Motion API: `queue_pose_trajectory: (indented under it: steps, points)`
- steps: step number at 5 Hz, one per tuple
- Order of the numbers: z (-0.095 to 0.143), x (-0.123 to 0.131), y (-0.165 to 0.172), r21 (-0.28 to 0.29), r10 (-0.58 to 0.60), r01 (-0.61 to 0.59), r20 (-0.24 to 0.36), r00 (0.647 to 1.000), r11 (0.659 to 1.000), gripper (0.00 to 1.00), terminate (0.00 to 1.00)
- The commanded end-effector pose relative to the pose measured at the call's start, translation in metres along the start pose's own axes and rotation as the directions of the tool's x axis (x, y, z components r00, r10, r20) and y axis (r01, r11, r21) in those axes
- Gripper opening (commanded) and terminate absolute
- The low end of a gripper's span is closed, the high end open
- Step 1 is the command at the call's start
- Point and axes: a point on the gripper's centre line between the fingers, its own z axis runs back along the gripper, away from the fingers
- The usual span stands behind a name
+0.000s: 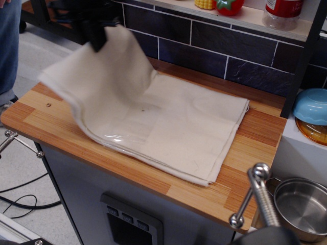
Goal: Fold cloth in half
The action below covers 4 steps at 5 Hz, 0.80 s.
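The cream cloth (179,127) lies on the wooden counter (255,148), several layers thick. Its left end is lifted off the counter and curls upward, blurred. My black gripper (97,37) is at the top left, above the counter, shut on the raised left edge of the cloth. A shiny clear tape patch (130,135) shows at the bend, with a small dark dot (143,108) just above it. The right half of the cloth lies flat.
A dark tiled wall (204,46) runs behind the counter, with a shelf of items above. A blue bowl (311,104) and a steel pot (301,206) sit to the right. A metal handle (258,196) stands at the front right. A person's leg (7,46) is at the far left.
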Motion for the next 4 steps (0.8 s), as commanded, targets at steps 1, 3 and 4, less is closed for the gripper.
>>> queue_pose_trajectory:
  steps: [1,3,4]
  points:
    - [0.015,0.006,-0.052,-0.015,-0.005,0.006,0.051,0.999,1.0,0.0,0.0]
    - [-0.023,-0.001,-0.114,0.085,-0.048,0.052,-0.051,0.998,0.995,1.0,0.0]
    - [-0.03,-0.011,-0.132,0.097,-0.1,0.108,-0.08,0.992,0.989,1.0,1.0]
